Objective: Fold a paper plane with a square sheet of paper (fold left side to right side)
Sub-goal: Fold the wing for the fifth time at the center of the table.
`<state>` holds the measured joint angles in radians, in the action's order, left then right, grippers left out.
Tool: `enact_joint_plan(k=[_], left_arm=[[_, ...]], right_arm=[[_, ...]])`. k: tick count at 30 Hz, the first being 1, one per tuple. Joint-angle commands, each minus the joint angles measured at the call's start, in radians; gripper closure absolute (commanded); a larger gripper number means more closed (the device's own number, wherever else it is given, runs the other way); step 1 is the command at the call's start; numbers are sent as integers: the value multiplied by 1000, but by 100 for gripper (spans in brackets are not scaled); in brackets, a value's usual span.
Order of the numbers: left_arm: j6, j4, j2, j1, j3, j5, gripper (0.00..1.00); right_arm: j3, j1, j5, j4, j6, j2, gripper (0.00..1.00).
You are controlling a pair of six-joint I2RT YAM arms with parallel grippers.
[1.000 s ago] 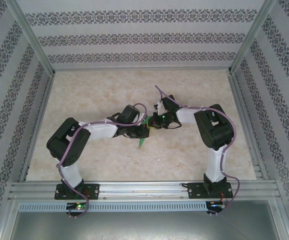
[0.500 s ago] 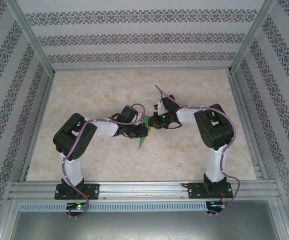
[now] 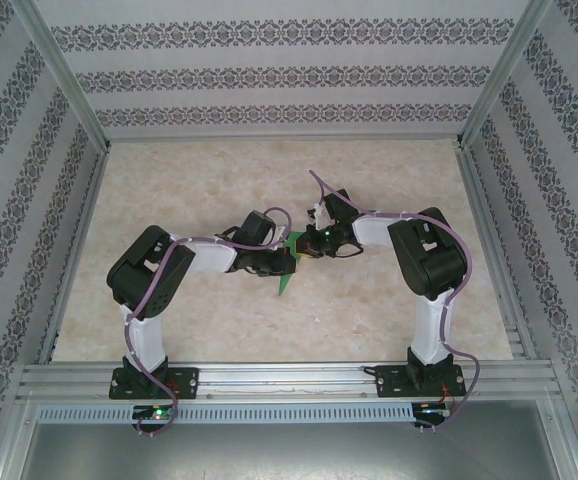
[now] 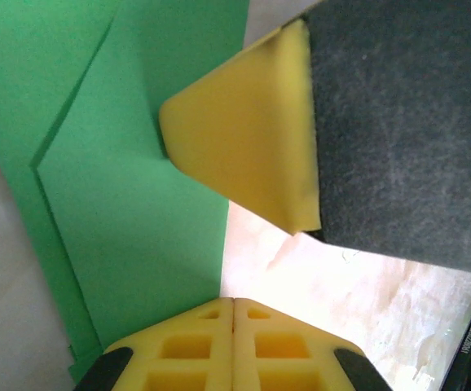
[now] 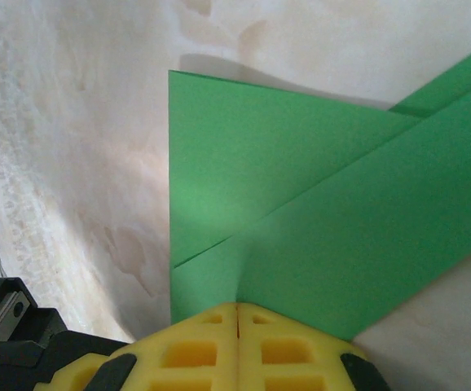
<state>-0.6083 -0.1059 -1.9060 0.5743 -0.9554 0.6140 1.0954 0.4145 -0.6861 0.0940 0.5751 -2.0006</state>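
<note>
Both jaws of the left gripper (image 4: 234, 314) were pressed together on the paper (image 4: 154, 212) (folded layers showed). The right gripper (image 5: 237, 318) was likewise closed, apparently pinching a creased corner. The paper was between them near the middle of the tabletop (image 3: 189, 180), its tip toward the near edge.

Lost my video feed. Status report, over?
Both shut on paper: left end effector, right end effector. Paper part-folded, layers overlapping. End effectors crowded close together.

The marbled beige table (image 3: 399, 175) carries 1 thing near its middle (folded, pointed): the green sheet of paper (image 3: 285, 282).
</note>
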Motion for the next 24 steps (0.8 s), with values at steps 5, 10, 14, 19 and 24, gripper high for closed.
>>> enact_joint_plan(k=[5, 10, 14, 19, 24], left_arm=[[71, 96, 56, 4, 81, 32, 94], [87, 110, 91, 20, 114, 42, 93], [83, 112, 113, 33, 145, 32, 93], [63, 103, 184, 30, 195, -39, 93], [71, 143, 260, 18, 170, -89, 93]], right_arm=[[-23, -13, 109, 96, -33, -76, 100], [-27, -19, 111, 97, -37, -75, 100], [-28, -23, 111, 99, -39, -73, 100], [-29, -20, 109, 101, -39, -72, 100], [-27, -15, 105, 100, -38, -78, 100]])
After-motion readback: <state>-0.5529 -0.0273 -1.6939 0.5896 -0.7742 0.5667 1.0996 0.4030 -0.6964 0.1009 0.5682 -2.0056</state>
